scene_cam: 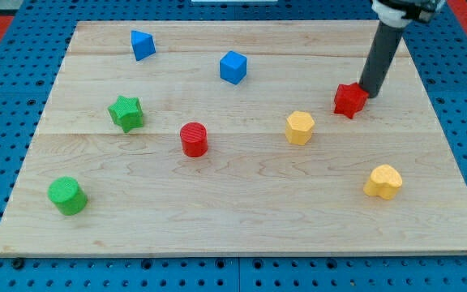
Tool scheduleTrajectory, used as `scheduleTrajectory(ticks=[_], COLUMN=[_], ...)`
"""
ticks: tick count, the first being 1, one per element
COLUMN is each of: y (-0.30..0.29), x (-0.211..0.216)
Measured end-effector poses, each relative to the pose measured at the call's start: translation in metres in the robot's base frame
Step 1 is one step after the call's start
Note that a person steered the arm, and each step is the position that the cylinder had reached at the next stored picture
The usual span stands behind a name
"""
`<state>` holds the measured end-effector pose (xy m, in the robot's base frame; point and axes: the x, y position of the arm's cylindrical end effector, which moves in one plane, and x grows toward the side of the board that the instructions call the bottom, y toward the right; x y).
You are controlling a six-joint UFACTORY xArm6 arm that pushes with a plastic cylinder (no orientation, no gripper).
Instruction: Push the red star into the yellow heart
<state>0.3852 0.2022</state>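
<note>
The red star (349, 100) lies on the wooden board toward the view's upper right. The yellow heart (383, 182) lies at the lower right, below and slightly right of the star, well apart from it. My tip (369, 92) is the lower end of the dark rod coming down from the top right. It sits right against the star's upper right side, seemingly touching it.
A yellow hexagon (299, 127) lies left of the star. A red cylinder (194, 139) is at mid board. A blue cube (233, 67) and another blue block (142, 45) sit near the top. A green star (126, 113) and a green cylinder (67, 195) are at left.
</note>
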Motion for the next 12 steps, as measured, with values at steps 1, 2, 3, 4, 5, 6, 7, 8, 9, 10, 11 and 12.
scheduleTrajectory(ticks=[1, 2, 3, 4, 5, 6, 7, 8, 9, 10, 11, 12], y=[0.01, -0.027, -0.054, -0.011, -0.024, 0.047, 0.02, 0.008, 0.011, 0.011, 0.009, 0.005], x=[-0.013, -0.03, 0.003, 0.057, 0.006, 0.027, 0.076, 0.094, 0.093, 0.093, 0.089, 0.059])
